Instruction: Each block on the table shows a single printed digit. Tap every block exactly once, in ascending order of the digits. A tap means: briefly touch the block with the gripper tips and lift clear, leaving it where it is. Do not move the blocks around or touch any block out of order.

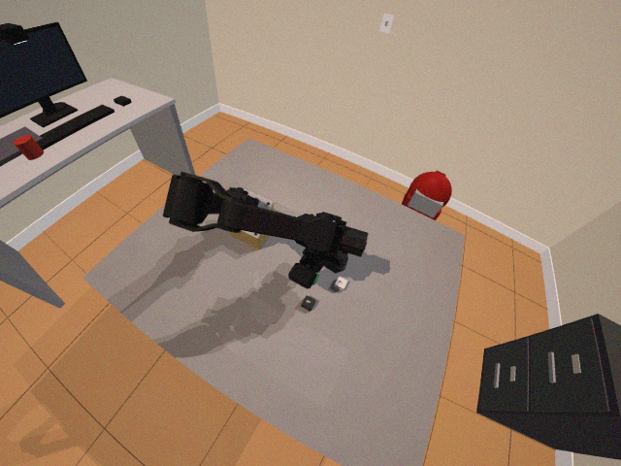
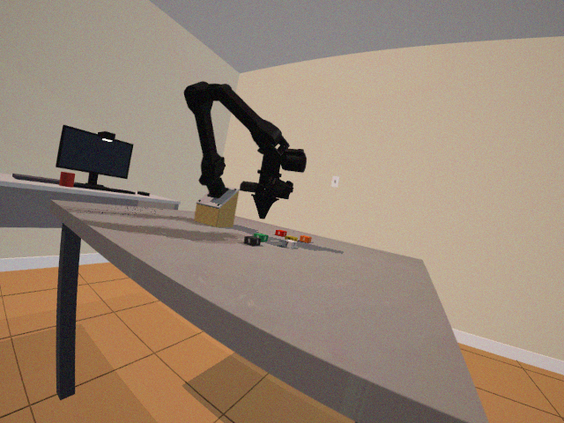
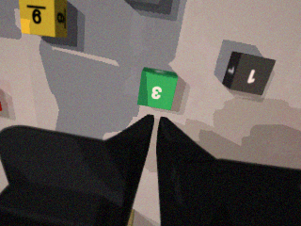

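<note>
My gripper [image 2: 262, 217] [image 3: 155, 121] is shut and empty, pointing down. Its tips are above the table, close beside the green block in the wrist view. The green block [image 2: 261, 237] [image 3: 165, 99] shows 3; only a sliver shows in the top view. The black block [image 1: 308, 303] [image 2: 251, 241] [image 3: 261, 79] shows 1. The yellow block [image 2: 291, 238] [image 3: 47, 25] shows a barred digit, seemingly an upside-down 6. The white block [image 1: 342, 283] [image 2: 289, 244], orange block [image 2: 305, 239] and red block [image 2: 280, 233] have no readable digits now. The arm hides several blocks in the top view.
The blocks stand close together on the grey table [image 1: 391, 341] [image 2: 341, 309], so neighbours flank the green one. The arm's yellowish base block [image 2: 207, 214] stands behind them. A desk with a monitor [image 1: 37, 67] [image 2: 92, 152] is off to the left.
</note>
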`<action>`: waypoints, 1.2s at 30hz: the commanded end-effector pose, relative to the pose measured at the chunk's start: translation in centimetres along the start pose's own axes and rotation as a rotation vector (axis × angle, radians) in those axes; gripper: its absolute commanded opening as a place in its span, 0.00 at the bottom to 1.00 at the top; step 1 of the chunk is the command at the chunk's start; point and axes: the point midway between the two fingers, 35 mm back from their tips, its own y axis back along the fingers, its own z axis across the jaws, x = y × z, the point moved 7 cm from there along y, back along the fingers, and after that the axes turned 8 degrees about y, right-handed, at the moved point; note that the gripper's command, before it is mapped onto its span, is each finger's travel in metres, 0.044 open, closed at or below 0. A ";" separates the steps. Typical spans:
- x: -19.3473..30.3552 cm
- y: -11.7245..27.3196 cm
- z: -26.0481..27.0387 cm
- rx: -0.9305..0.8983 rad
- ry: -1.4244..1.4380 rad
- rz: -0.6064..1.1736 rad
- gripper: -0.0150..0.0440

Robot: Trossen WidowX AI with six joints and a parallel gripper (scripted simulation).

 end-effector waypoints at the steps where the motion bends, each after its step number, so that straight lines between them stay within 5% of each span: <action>1: 0.5 -2.2 0.1 0.012 0.010 0.009 0.29; 26: 0.5 -5.3 0.0 0.013 0.011 0.009 0.29; 36: 0.4 -2.5 0.1 0.012 0.010 0.008 0.29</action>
